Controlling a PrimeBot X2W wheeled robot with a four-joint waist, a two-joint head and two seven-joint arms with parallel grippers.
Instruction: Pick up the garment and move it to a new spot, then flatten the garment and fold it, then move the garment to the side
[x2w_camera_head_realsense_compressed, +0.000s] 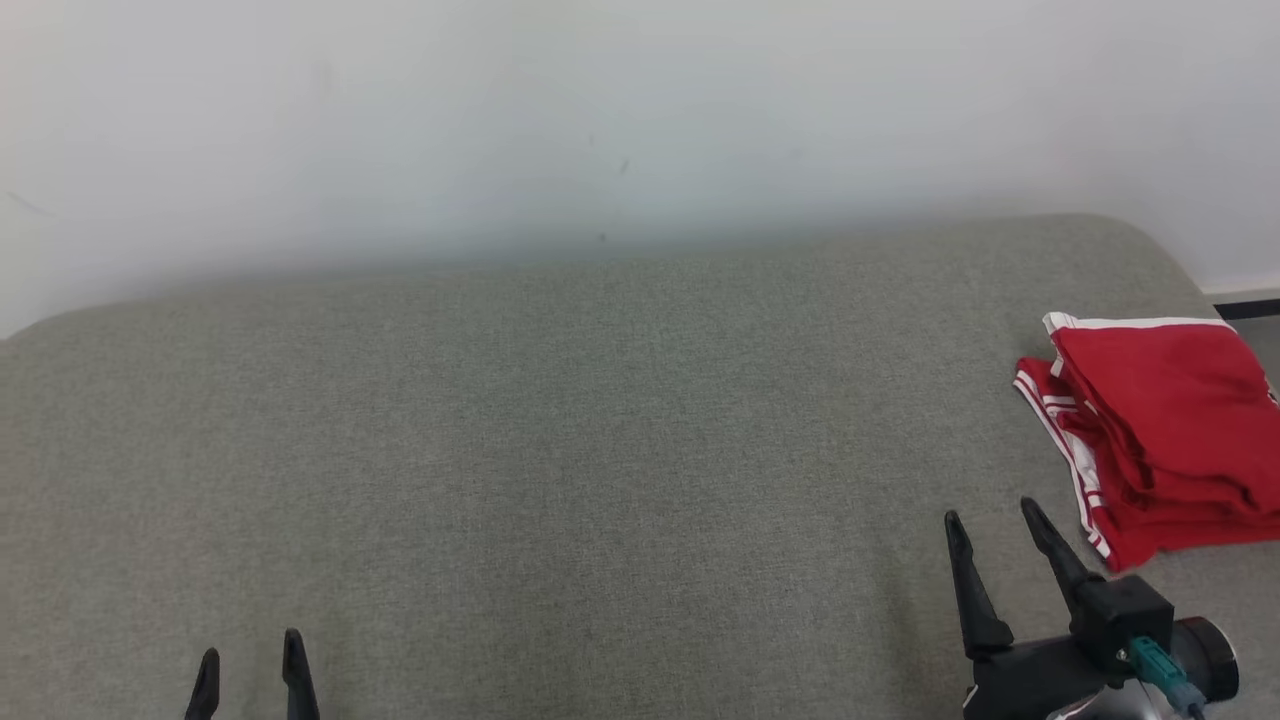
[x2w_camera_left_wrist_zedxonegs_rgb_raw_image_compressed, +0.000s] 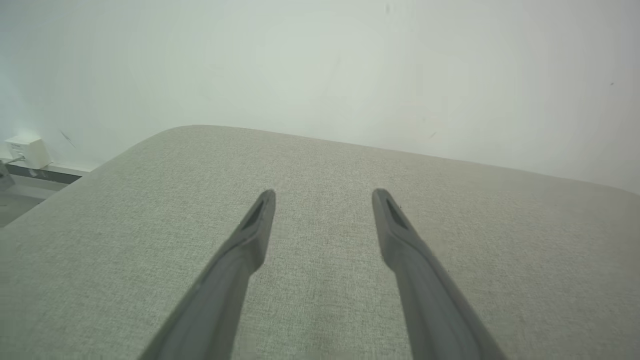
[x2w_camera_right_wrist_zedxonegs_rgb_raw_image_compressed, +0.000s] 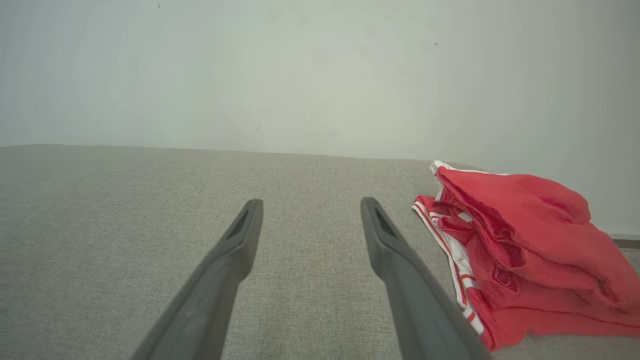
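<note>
Garment (x2w_camera_head_realsense_compressed: 1160, 430), red with white stripes, lies folded on the gray cushion (x2w_camera_head_realsense_compressed: 600, 450) beside my right gripper (x2w_camera_head_realsense_compressed: 989, 511). I see that gripper and my left gripper (x2w_camera_head_realsense_compressed: 250, 645) open, empty.

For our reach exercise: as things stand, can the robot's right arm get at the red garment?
Probably yes: the open right gripper sits beside the red garment, with only bare grey cushion between them.

Open grey cushion (x2w_camera_head_realsense_compressed: 560, 450) across the middle and left, folded red garment (x2w_camera_head_realsense_compressed: 1160, 430) far right.
</note>
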